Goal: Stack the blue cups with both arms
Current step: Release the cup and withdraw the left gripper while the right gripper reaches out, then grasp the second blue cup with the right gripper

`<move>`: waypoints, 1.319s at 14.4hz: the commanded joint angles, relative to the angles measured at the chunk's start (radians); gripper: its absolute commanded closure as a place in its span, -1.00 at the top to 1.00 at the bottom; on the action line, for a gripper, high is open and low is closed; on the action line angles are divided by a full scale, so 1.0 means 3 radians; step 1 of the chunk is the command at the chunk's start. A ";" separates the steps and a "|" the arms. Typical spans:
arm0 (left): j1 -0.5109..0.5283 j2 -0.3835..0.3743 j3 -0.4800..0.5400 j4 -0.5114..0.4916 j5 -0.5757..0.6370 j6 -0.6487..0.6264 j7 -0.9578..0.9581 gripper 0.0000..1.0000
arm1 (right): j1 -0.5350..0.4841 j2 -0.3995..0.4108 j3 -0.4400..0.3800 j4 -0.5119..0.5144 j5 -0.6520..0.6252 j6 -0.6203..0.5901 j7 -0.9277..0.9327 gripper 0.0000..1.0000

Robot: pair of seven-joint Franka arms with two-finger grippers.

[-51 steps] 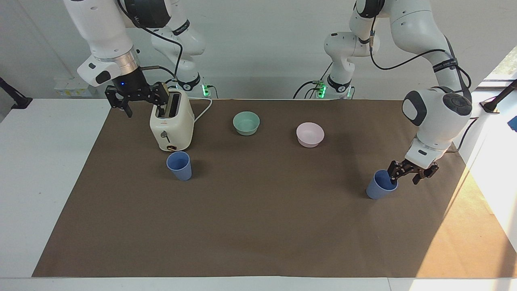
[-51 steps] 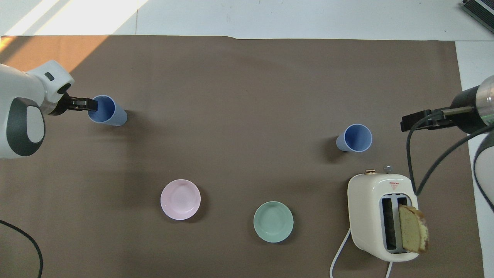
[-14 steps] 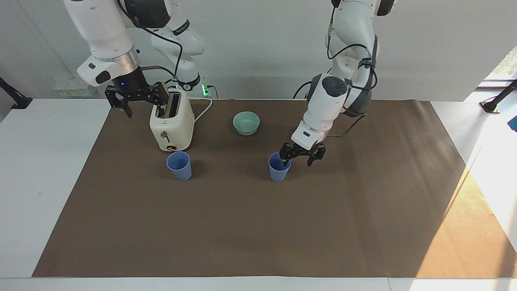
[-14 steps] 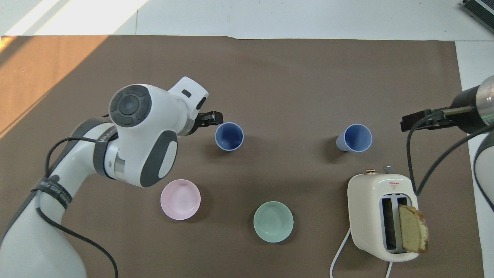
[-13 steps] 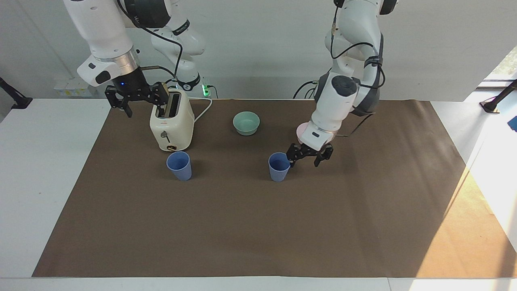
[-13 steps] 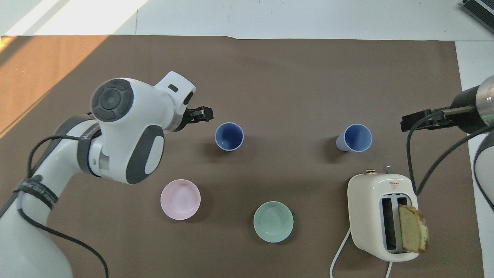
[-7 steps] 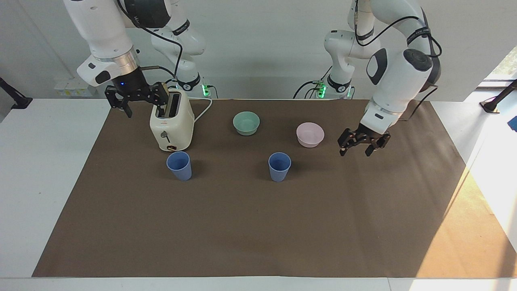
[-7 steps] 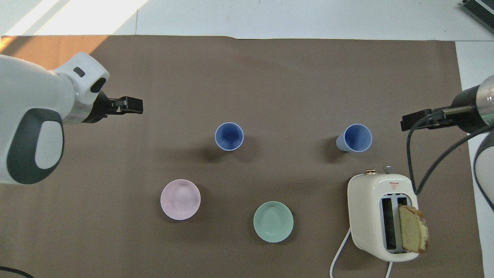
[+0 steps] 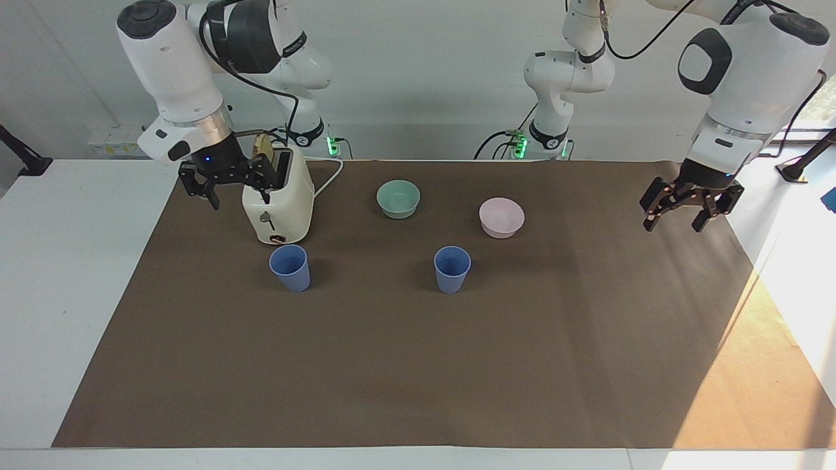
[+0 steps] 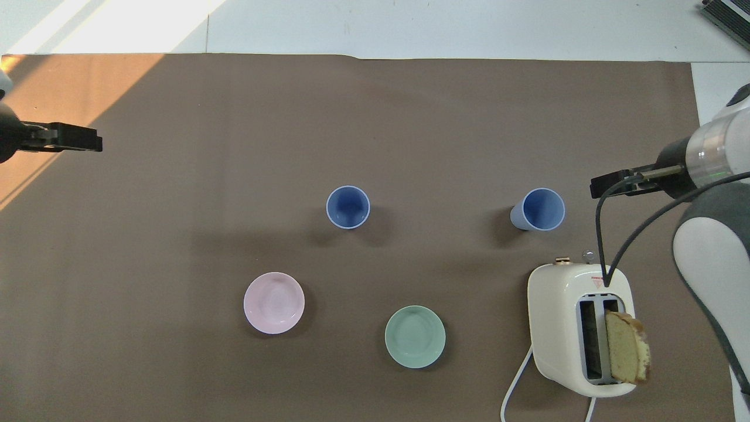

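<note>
Both periwinkle-blue plastic tumblers (image 9: pixel 452 269) (image 9: pixel 289 267) are standing unstacked, one near the cream toaster (image 9: pixel 277 202), the other out mid-mat. The left gripper (image 9: pixel 683 210), empty and spread, is retreating after delivering one; the right gripper (image 9: pixel 222 186), fingers parted, is shifting toward the toaster-side cup.

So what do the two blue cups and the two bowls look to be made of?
The blue cups look like matte plastic: flat, even colour, thin rims, no glare. The mint-green bowl and pale pink bowl show the same dull, uniform finish, so probably plastic too, though glazed ceramic can't be ruled out.
</note>
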 commanded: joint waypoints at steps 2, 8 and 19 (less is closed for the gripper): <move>0.0209 0.0018 -0.0042 0.0305 0.0067 -0.0584 0.0244 1.00 | -0.0061 0.0285 0.0019 -0.0147 0.0061 0.0333 -0.0091 1.00; 0.0158 -0.0165 -0.0067 0.0086 0.0052 -0.0814 0.0218 1.00 | -0.0066 0.0490 0.0014 -0.0591 0.0055 0.0901 -0.0086 1.00; 0.0178 -0.0268 -0.0062 -0.0078 0.0047 -0.0758 0.0218 1.00 | -0.0096 0.0608 0.0019 -0.0873 0.0050 0.1188 -0.0203 -1.00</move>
